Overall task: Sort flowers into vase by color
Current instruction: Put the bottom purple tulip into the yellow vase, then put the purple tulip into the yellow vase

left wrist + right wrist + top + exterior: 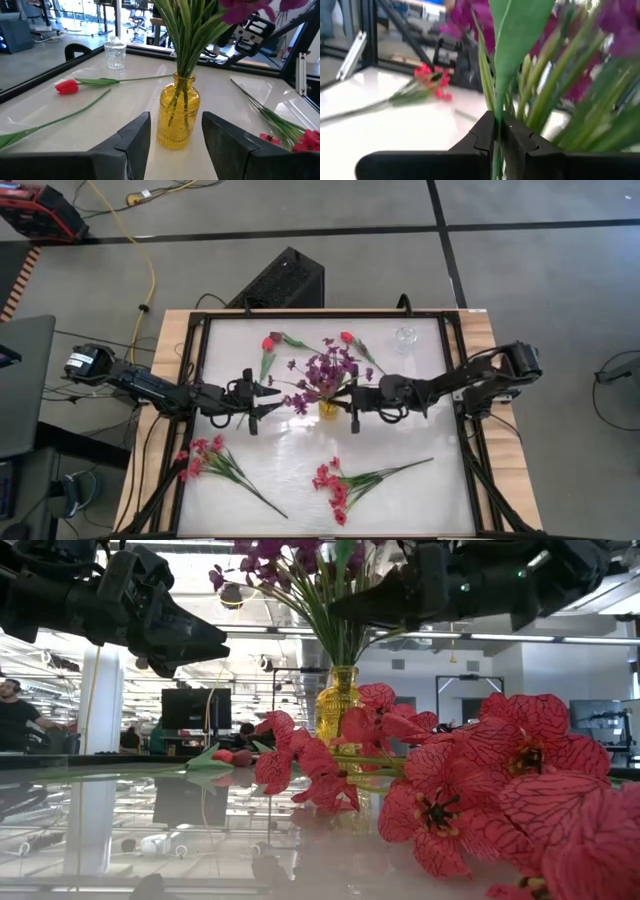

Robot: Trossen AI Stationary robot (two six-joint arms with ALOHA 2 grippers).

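Across the white table [400, 480], two red-pink sprigs [215, 460] [350, 480] lie at the near edge and two red tulip stems [268, 350] [355, 345] at the far side, with a clear glass jar [405, 337] near the far right corner. Mid-table, yellow vase [328, 408] holds the purple flowers [325, 372]. Right gripper [496, 132] is at the bouquet, jaws clamped on a green stem [512, 45] above the vase. Left gripper [175, 130] sits just left of the vase, jaws apart, holding nothing

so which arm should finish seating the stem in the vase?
Right. The right gripper is shut on a green stem above the yellow vase; the left gripper is open and empty.
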